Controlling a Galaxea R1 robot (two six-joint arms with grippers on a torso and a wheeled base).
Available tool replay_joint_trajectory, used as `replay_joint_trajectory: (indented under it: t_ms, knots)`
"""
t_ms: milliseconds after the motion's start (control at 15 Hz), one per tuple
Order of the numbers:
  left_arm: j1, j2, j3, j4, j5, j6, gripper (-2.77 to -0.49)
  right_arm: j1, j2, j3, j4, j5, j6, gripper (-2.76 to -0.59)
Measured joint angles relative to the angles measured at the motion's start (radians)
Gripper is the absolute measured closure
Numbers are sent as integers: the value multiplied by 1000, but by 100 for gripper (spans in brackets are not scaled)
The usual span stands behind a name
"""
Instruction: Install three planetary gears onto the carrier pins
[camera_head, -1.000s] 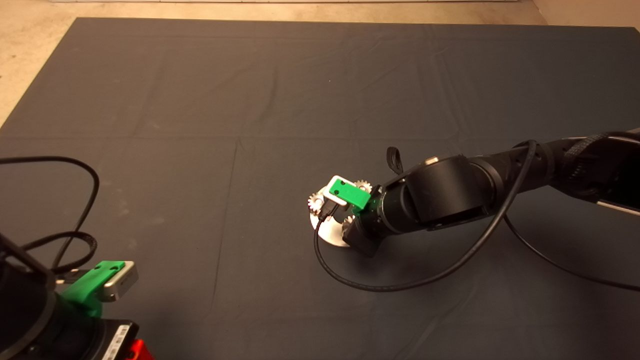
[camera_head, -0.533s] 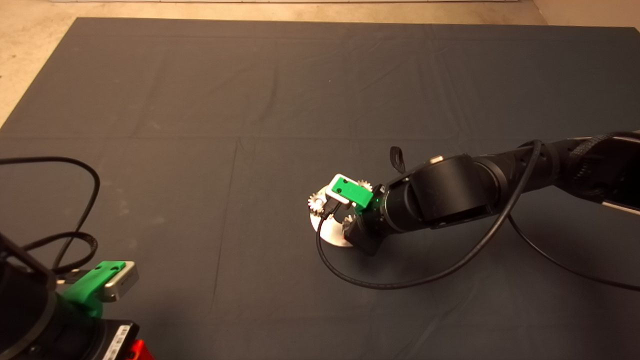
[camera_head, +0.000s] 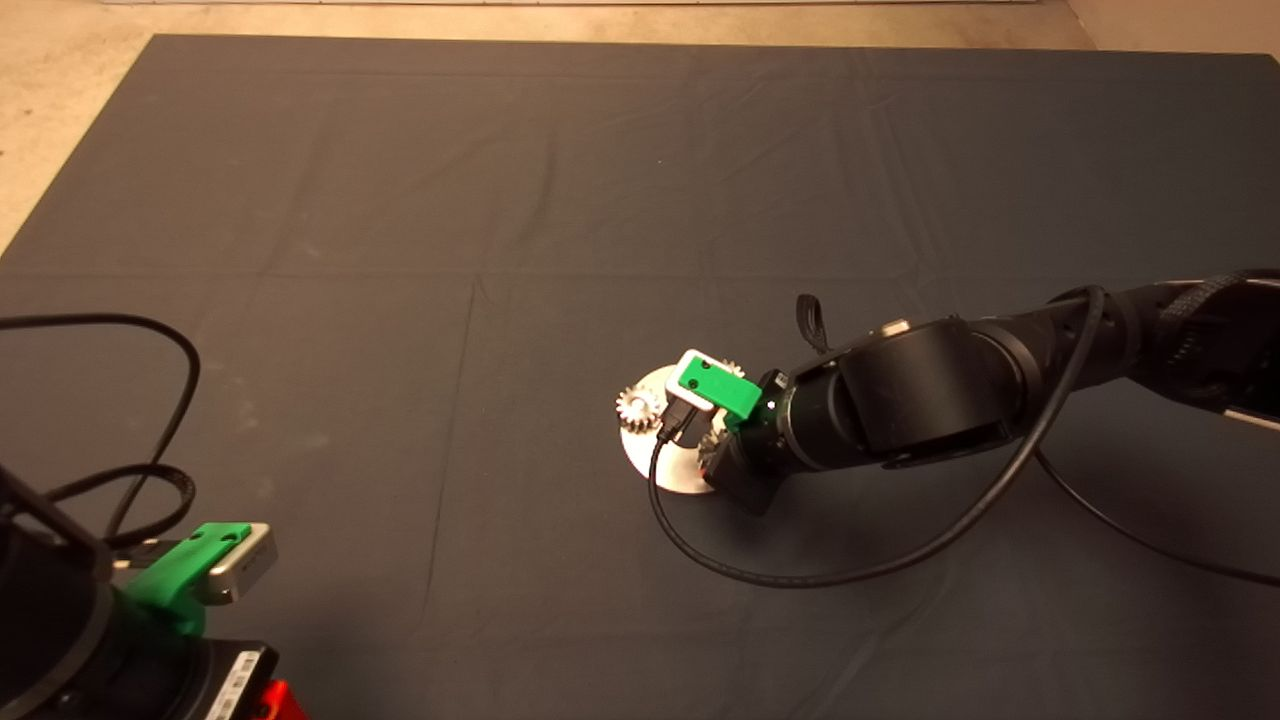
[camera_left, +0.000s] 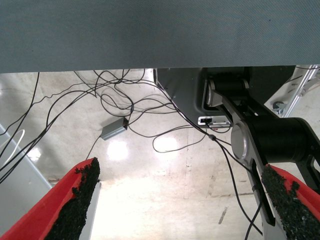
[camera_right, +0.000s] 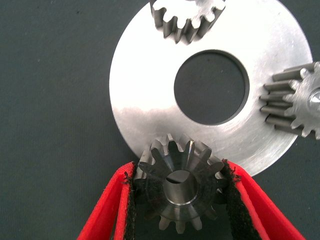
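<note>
The round shiny carrier disc (camera_right: 150, 100) lies on the dark mat; it also shows in the head view (camera_head: 660, 455). My right gripper (camera_right: 181, 195) is shut on a planetary gear (camera_right: 180, 187) at the disc's rim, both pads against its teeth. No pin end shows in that gear's centre hole. Two other gears (camera_right: 186, 20) (camera_right: 297, 102) sit on the disc's rim, one with a pin end in its centre. In the head view the right gripper (camera_head: 712, 447) is low over the disc's right side. My left gripper (camera_left: 185, 200) is open and parked at the lower left (camera_head: 270, 700).
The right arm's black cable (camera_head: 800, 575) loops on the mat in front of the disc. The mat's far and left edges border a pale floor (camera_head: 60, 100). The left wrist view shows cables and a stand on the floor.
My right arm and gripper have shifted slightly to the right and toward the front, uncovering more of the disc's left side. The left arm has not moved.
</note>
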Motion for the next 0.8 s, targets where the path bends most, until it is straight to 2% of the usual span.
replay_joint_trajectory:
  t_ms: [200,400,667,800]
  knots:
    - [0,0,0,0,0,0,-233,-15,-3,28,-6,-11,-2,-102]
    - [0,0,0,0,0,0,-233,-25,-2,38,-18,-16,-15,-102]
    - [0,0,0,0,0,0,-233,-32,1,40,-29,-27,-24,-102]
    - [0,0,0,0,0,0,-233,-32,7,28,-29,-27,-29,-102]
